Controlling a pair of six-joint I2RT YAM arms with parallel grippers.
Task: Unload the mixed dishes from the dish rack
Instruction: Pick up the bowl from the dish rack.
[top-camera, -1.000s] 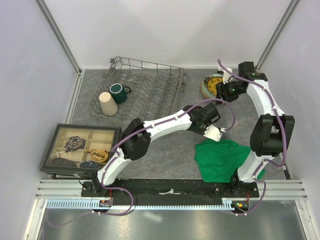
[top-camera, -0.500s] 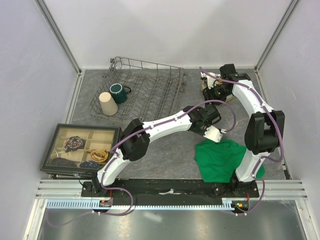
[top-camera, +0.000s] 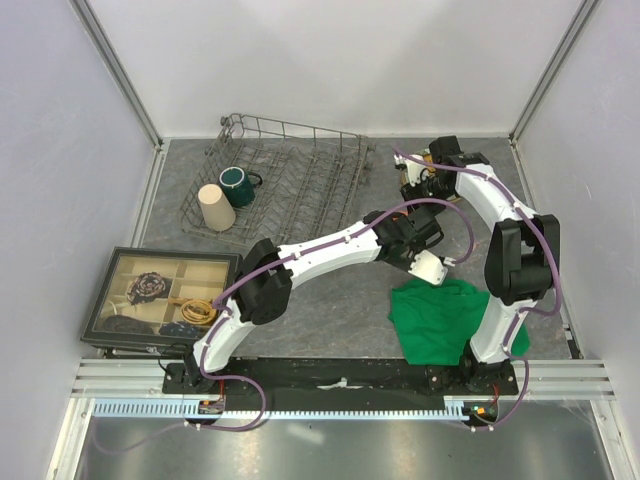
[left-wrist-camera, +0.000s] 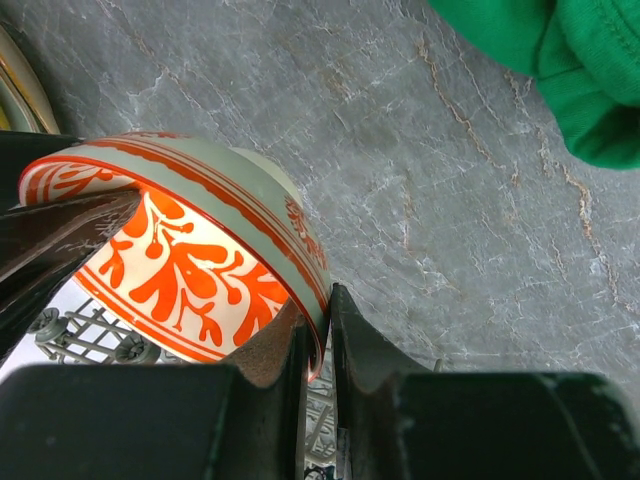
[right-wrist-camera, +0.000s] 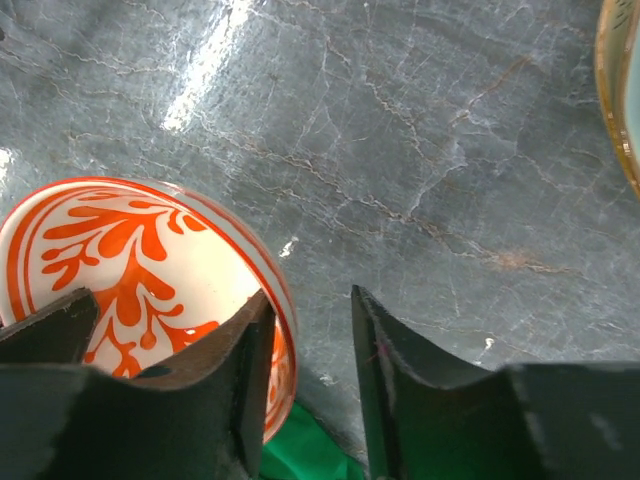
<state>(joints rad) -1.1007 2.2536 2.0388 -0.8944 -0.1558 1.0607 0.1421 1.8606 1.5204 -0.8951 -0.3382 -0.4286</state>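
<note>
The left gripper (left-wrist-camera: 318, 305) is clenched on the rim of the small red-and-white bowl with an orange leaf pattern (left-wrist-camera: 200, 260). One finger is inside the bowl and one is outside. The bowl is tipped on its side above the grey stone table (top-camera: 335, 305). It is out of the big grey wire dish rack (top-camera: 280, 190), off to the right of it. From above, the bowl is hidden under the arm.

The right gripper (right-wrist-camera: 310, 300) is right next to the same bowl, to the right of the rack. Its fingers are apart and are not squeezing anything. The left finger (right-wrist-camera: 250, 370) sits at the bowl's rim, but I cannot tell if it touches.

A plate with a yellow edge (right-wrist-camera: 615, 80) lies on the table to the right of the rack.

The tall beige cup (top-camera: 215, 207) and the dark green mug (top-camera: 238, 185) are in the left part of the rack, side by side.

A bright green cloth (top-camera: 440, 320) lies bunched up, nearer to the arm bases than the rack and to its right. A black-framed tray with compartments (top-camera: 160, 290) sits in front of the rack's left end.
</note>
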